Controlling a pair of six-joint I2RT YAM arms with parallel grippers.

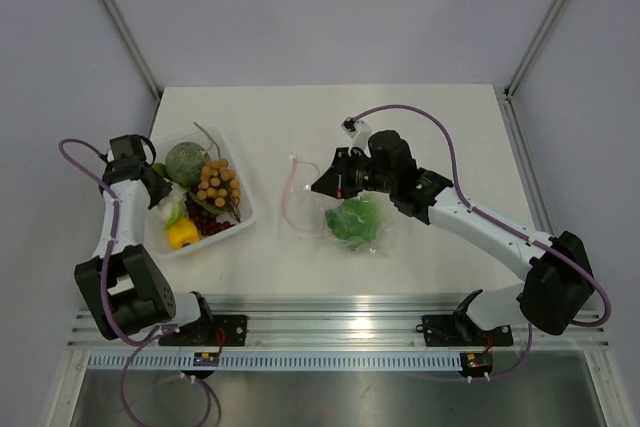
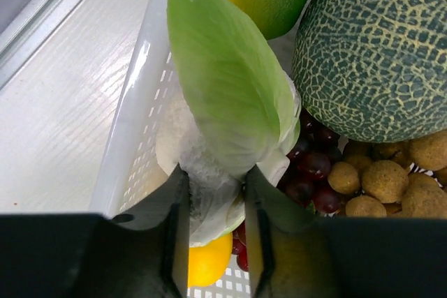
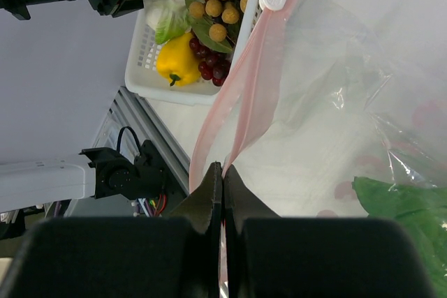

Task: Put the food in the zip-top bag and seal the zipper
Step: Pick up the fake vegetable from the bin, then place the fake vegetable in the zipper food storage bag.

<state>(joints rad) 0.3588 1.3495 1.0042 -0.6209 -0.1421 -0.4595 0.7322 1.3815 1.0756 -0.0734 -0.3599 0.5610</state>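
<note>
While I watch, left claw: pinching pale vegetable at its base, soft, light.
right claw: pressed on zipper, thin, slippery.

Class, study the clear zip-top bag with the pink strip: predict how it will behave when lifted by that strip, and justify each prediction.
Probably floppy: the bag is thin and crinkled, and its zipper bends where the right gripper pinches it. Likely to sag toward the lettuce lying inside. Its glossy film may slip between the fingers.
</note>
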